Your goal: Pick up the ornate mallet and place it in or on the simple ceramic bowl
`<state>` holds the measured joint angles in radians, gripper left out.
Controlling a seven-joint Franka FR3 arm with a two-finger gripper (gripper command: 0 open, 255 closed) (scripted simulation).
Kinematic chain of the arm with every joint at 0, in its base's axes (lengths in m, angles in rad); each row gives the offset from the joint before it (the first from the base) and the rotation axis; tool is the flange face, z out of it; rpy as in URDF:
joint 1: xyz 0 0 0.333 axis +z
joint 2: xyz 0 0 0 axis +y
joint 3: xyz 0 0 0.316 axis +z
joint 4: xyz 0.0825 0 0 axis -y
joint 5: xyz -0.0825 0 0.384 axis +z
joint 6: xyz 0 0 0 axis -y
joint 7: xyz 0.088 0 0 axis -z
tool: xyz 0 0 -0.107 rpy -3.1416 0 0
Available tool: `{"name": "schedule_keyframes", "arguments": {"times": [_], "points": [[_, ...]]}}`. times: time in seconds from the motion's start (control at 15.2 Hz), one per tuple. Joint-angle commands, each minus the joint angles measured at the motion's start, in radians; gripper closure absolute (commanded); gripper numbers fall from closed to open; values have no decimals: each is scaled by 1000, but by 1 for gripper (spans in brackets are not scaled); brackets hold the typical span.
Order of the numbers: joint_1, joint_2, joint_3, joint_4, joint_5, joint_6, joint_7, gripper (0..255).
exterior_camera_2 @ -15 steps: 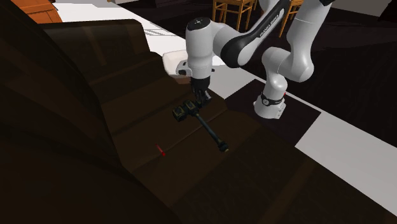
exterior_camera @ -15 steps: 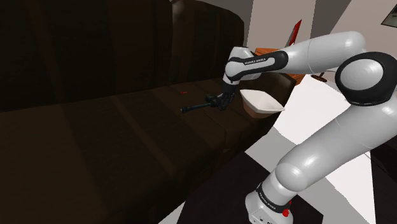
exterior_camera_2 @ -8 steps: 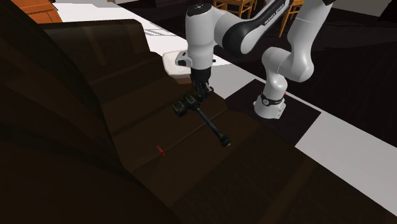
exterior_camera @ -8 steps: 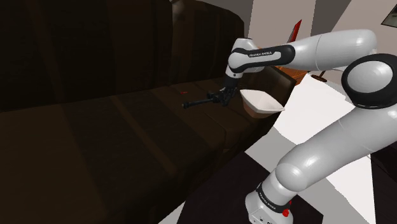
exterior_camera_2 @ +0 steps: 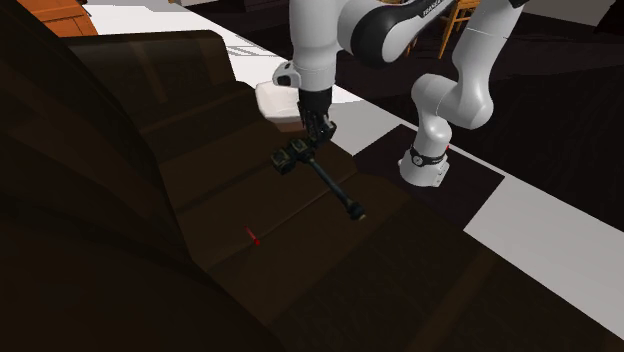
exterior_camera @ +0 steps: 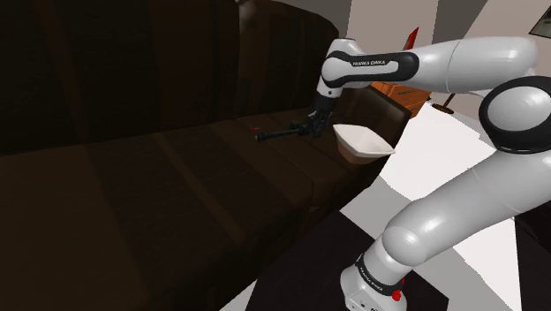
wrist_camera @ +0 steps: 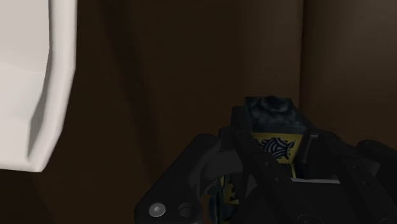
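The mallet [exterior_camera: 284,132] is dark, with a blocky head [exterior_camera_2: 289,157] bearing yellow patterned panels and a long thin handle [exterior_camera_2: 335,187]. It hangs in the air over the dark brown sofa seat [exterior_camera: 177,168]. My black gripper [exterior_camera: 311,124] is shut on the mallet near its head, the handle sticking out toward the shoulder view's left. In the wrist view the head [wrist_camera: 275,130] sits clasped between my fingers [wrist_camera: 210,178]. The white bowl [exterior_camera: 360,141] rests on the sofa's end, just beside the gripper; its wall [wrist_camera: 32,83] shows close by in the wrist view.
The sofa's tall backrest [exterior_camera: 159,62] rises behind the seat. A small red mark [exterior_camera_2: 254,238] lies on the cushion. Wooden chairs [exterior_camera_2: 370,15] stand beyond the sofa on a black-and-white floor [exterior_camera_2: 560,210]. My stand's base [exterior_camera_2: 425,160] is near the sofa's end.
My gripper has lifted the mallet higher off the seat, and the arm's wrist has risen with it. The grip stayed shut.
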<state>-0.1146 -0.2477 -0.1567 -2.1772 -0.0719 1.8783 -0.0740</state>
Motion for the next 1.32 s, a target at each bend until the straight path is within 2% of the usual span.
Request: {"name": "schedule_keyframes", "arguments": {"times": [0.0, 1.06, 1.25], "points": [[1, -7, 2, 20, 0, -27, 2, 255], [4, -13, 8, 218, 4, -230, -4, 255], [-25, -38, -35, 197, -15, -230, -72, 255]]}}
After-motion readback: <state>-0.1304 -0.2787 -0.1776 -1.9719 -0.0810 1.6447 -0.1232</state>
